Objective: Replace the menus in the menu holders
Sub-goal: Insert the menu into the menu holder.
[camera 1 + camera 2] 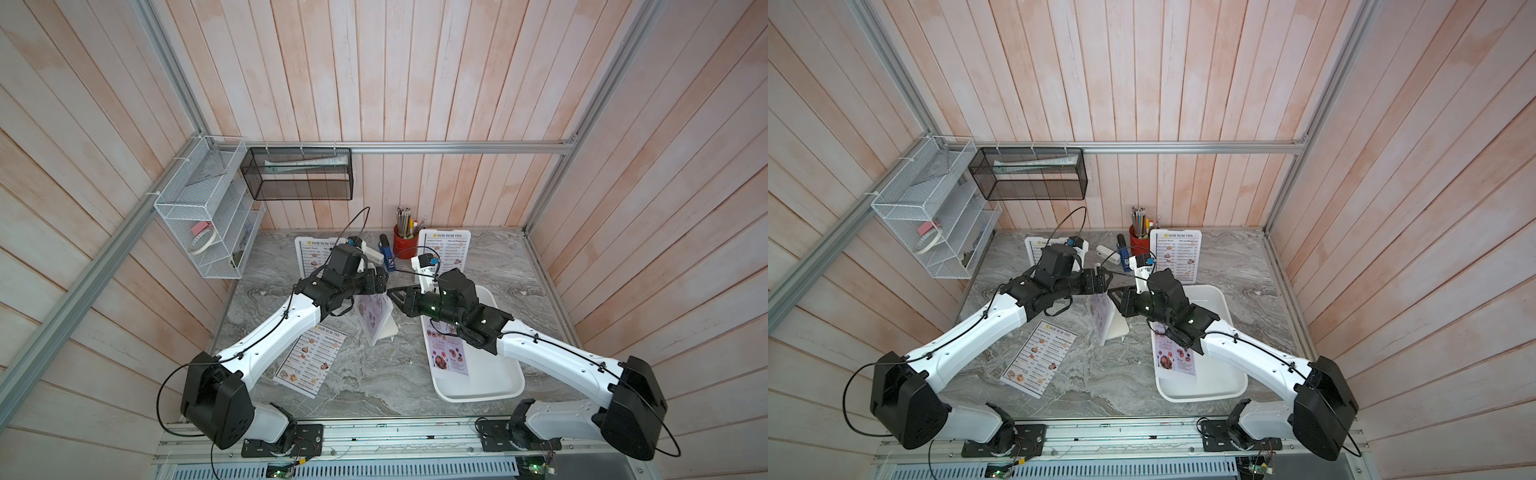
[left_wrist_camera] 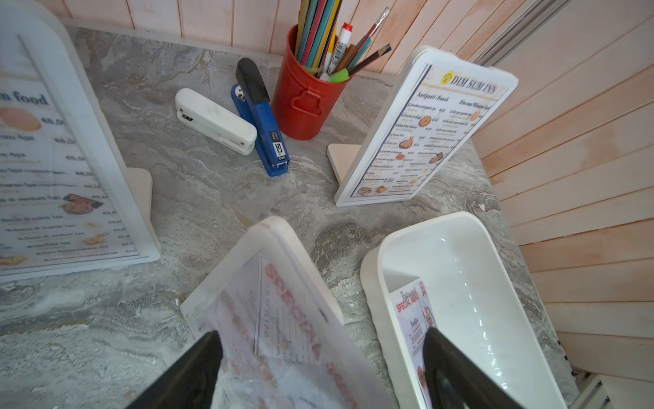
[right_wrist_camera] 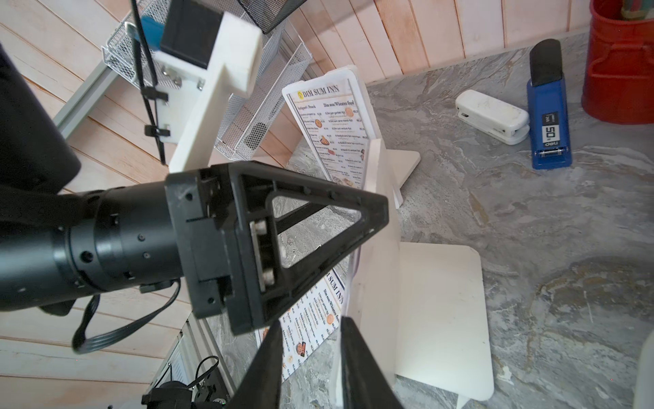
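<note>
Between my two grippers: the centre menu holder [image 1: 374, 322] stands on its flat foot on the marbled table [image 1: 374, 386]; a SPECIAL MENU sheet [image 2: 290, 318] shows through its front, and I cannot tell whether it is fully seated
Left arm [image 1: 270, 332]: reaches up from the near-left base, forearm slanting toward the middle, wrist bent so the tool points down over the holder's top edge
Left gripper [image 2: 322, 336]: jaws spread wide, one finger on each side of the holder panel, nothing clamped between them
Right arm [image 1: 552, 349]: comes from the near-right base, forearm low, wrist turned so the tool points across at the left one
Right gripper [image 3: 311, 322]: jaws only a narrow way apart, tips at the holder's upper corner; one finger overlaps the white edge, and I cannot tell whether it pinches anything
Under the right forearm: a shallow white tray [image 1: 494, 378] with a second SPECIAL MENU sheet [image 1: 451, 355] lying flat in it
Below the left forearm: a DIM SUM INN sheet [image 1: 309, 363] lies loose on the table
Beyond the left fingertips: two more holders, one [image 2: 424, 131] on the tray side and one [image 2: 70, 159] on the other, each showing a DIM SUM INN page; between them are a red pen pot [image 2: 304, 106], a blue stapler [image 2: 262, 124] and a white stapler [image 2: 216, 122]
</note>
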